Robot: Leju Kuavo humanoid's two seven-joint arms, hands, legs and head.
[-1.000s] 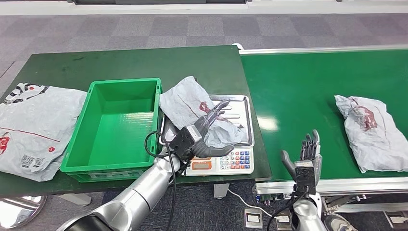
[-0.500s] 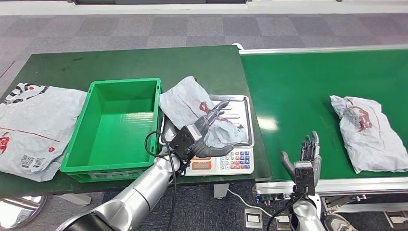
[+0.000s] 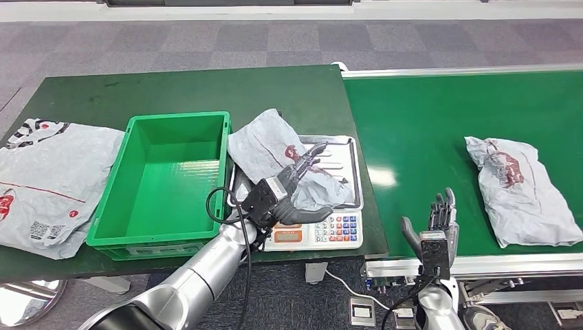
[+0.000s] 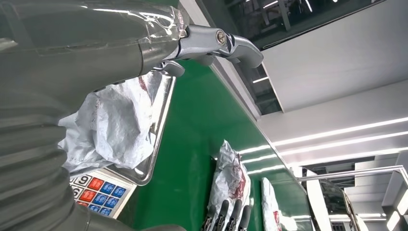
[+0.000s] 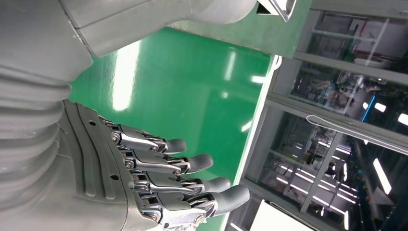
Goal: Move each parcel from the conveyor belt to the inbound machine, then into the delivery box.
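Two arms low: left robot hand (image 3: 297, 185) open over parcel (image 3: 278, 155) on scale (image 3: 330, 227); right robot hand (image 3: 436, 223) released, fingers upright.

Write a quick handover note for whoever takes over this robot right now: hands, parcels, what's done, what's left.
Left hand is open over the crumpled parcel lying on the scale.
Right hand is open, empty, at the belt's near edge.
Second parcel lies on the belt, beyond the right hand.
Green bin is empty.
Flat bag lies left of the bin.
Left: move the scale parcel into the bin, then handle the belt parcel.
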